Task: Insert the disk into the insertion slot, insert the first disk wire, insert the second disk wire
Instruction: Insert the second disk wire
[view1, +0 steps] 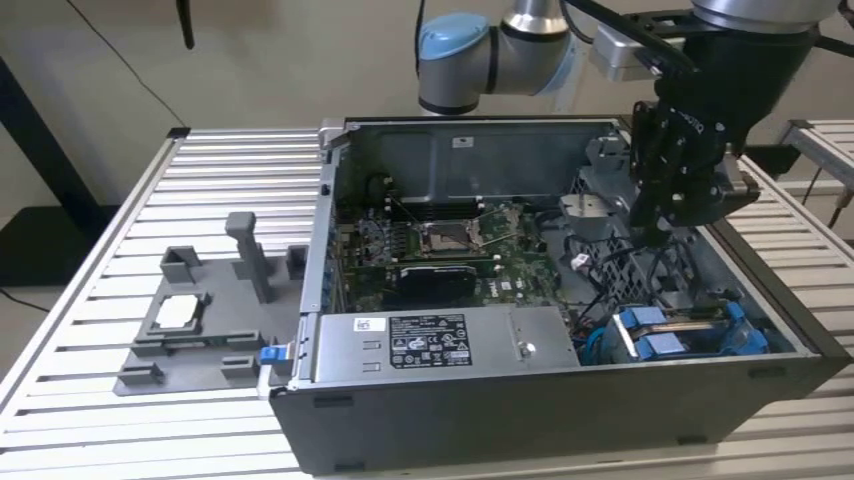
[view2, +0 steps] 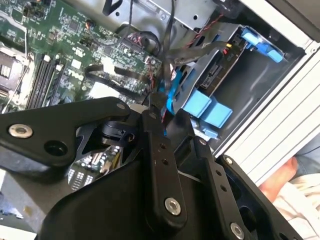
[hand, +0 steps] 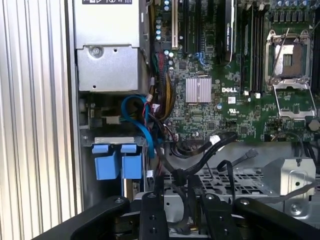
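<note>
The disk (view1: 694, 322), in its blue carrier, lies in the insertion slot (view1: 755, 335), a grey cage at the case's near corner on the exterior view's right. The carrier's two blue tabs (hand: 117, 162) face outward, and the disk's edge (view2: 220, 70) sits inside the cage. My gripper (view1: 654, 225) hangs inside the open case, above and behind the slot. A black disk wire (hand: 184, 197) runs up between my fingers (hand: 152, 215) and is not pinched there yet. In the second wrist view, my gripper (view2: 157, 102) is beside a blue cable (view2: 172, 92).
A grey power-supply box (view1: 441, 340) lies beside the slot. The motherboard with its CPU socket (view1: 447, 238) fills the case floor. Loose black and coloured cables (hand: 165, 100) crowd the gap between board and cage. A grey fixture (view1: 187, 320) stands on the slatted table.
</note>
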